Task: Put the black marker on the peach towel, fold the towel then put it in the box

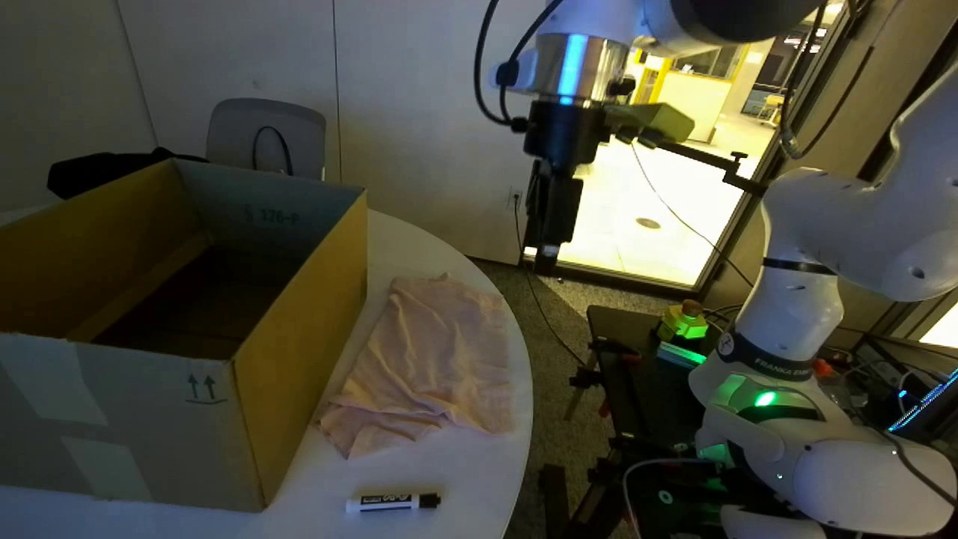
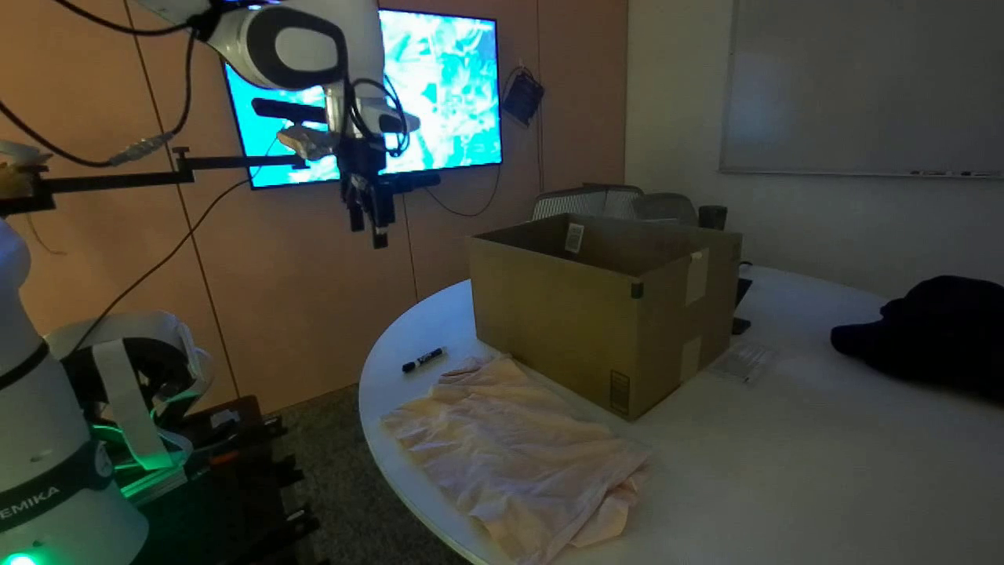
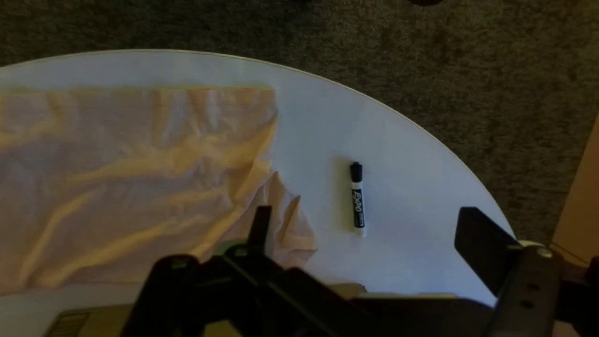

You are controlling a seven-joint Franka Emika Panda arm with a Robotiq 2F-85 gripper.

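The black marker [image 1: 393,502] with a whitish band lies on the table. It is beside the peach towel [image 1: 441,359], not on it; both also show in an exterior view, marker [image 2: 423,360] and towel [image 2: 525,455]. The towel lies spread out, rumpled, next to the large brown cardboard box [image 1: 307,337], whose top is open. The box also stands in an exterior view [image 2: 549,314]. My gripper [image 2: 369,233] hangs high above the table, open with nothing between its fingers. In the wrist view the marker [image 3: 358,201] appears between the spread fingertips [image 3: 366,213], well below them.
The round white table [image 2: 784,471] has a curved edge close to the towel and marker. A dark bundle [image 2: 925,337] lies on the table past the box. A grey chair [image 1: 266,131] stands behind the box. A wall screen [image 2: 447,86] is behind the arm.
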